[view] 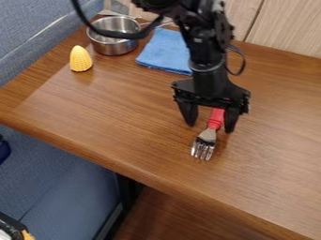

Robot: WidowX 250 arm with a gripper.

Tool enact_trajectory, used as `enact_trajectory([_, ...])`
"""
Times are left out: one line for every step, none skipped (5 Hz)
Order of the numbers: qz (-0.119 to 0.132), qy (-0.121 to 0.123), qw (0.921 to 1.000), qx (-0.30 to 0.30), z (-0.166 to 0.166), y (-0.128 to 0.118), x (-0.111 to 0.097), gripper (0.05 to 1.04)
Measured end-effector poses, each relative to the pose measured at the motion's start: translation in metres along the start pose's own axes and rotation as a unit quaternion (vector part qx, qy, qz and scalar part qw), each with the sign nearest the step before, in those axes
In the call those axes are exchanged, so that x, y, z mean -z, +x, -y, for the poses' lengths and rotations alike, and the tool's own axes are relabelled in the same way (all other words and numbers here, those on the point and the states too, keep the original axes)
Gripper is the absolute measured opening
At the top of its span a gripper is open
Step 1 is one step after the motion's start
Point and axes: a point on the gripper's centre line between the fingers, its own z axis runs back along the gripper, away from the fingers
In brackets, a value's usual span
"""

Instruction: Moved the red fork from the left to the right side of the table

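Black, white and yellow show on a partly cut-off thing [14, 229] in the lower left corner of the view, too little of it to name. Beside it is a blue padded seat [69, 192], with a dark table leg [127, 192] to its right. Above them spreads the brown wooden table [81, 122], its near edge slanting down to the right. The red fork [216, 119] lies on it, right of the middle of the view, with its metal tines pointing toward the near edge and its red handle running back between the gripper's fingers. The black gripper [210, 128] hangs over that handle, its two fingers wide apart, one to each side of it, the handle closer to the right-hand one in the view. Farther back on the left is a yellow piece of corn [80, 60], its narrower end up in the view. Beyond it sits a shiny metal pot [113, 46], partly behind a black cable [122, 35], and just beside the pot lies a blue cloth [164, 51]. Pale wood panelling [288, 26] stands behind the table.
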Motion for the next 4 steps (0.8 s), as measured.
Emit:
enact_trajectory([0.013, -0.034, 0.9992, -0.017, -0.003, 0.006, -0.021, 1.001])
enact_trajectory([0.045, -0.032, 0.9984, -0.011, -0.003, 0.013, -0.05, 1.001])
enact_trajectory([0.07, -0.036, 0.9969, -0.002, -0.002, 0.015, -0.075, 1.001])
enact_trajectory([0.09, -0.038, 0.995, 0.02, -0.001, 0.014, -0.094, 1.001])
